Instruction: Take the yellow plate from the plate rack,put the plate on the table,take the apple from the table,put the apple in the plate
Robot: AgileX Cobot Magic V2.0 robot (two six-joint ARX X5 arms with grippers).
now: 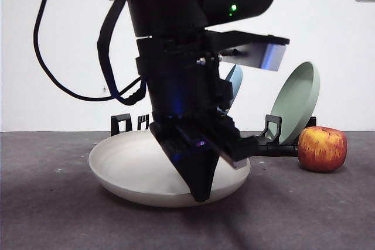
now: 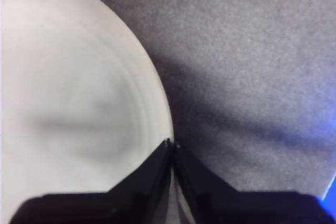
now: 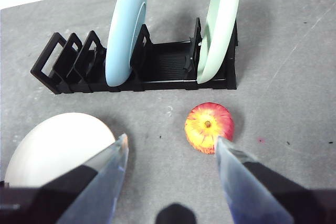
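Yellow plate: matte cream, plain, palest of three. Blue plate: pale sky blue, plain. Green plate: soft sage green, plain. Plate rack: black throughout, with a ribbed floor. Apple: red streaked with yellow-orange, yellow around a brown stem pit. Table: dark grey, matte, faintly scuffed and speckled. Left gripper: black jaws. Right gripper: black, with black jaws that shine in the light. Wall: white.
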